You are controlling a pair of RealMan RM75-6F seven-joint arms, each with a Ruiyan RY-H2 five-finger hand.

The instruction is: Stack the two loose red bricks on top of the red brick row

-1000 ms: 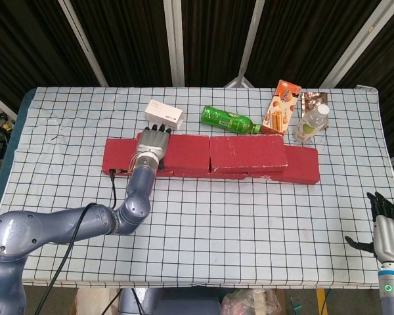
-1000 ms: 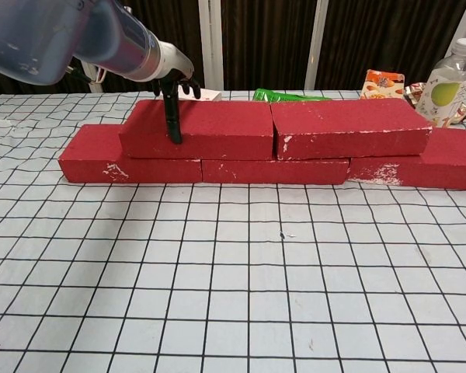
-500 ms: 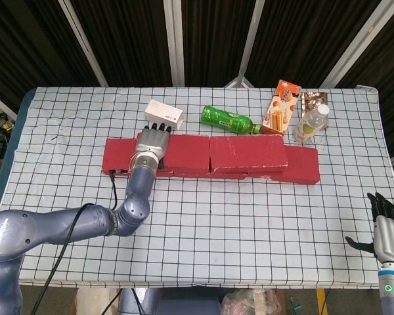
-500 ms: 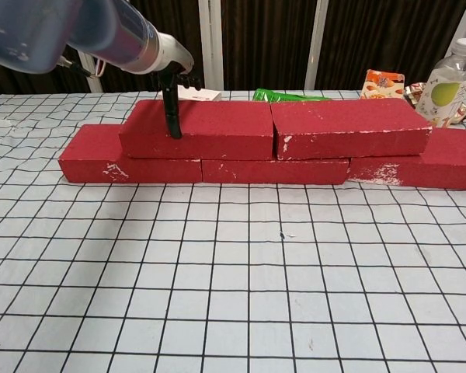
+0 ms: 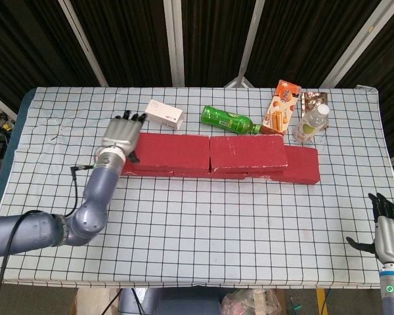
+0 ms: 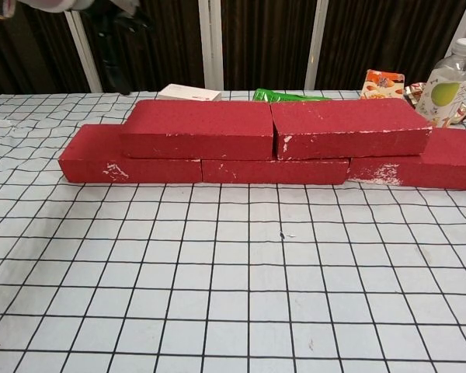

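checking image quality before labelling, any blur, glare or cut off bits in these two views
Head view: evenly lit, sharp, no glare on the checked tablecloth; the right robot hand is clipped by the frame's bottom-right corner. Chest view: the upper bricks are crisp with soft shadows beneath, but the left robot hand is dark, smeared and cut off at the top edge.

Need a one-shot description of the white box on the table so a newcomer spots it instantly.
Start at the red brick row across the middle of the checked table, then look just behind its left part, toward the far edge. The white box lies flat there, left of the green bottle lying on its side. It is the only plain white carton; the other packages, far right, are orange and printed.
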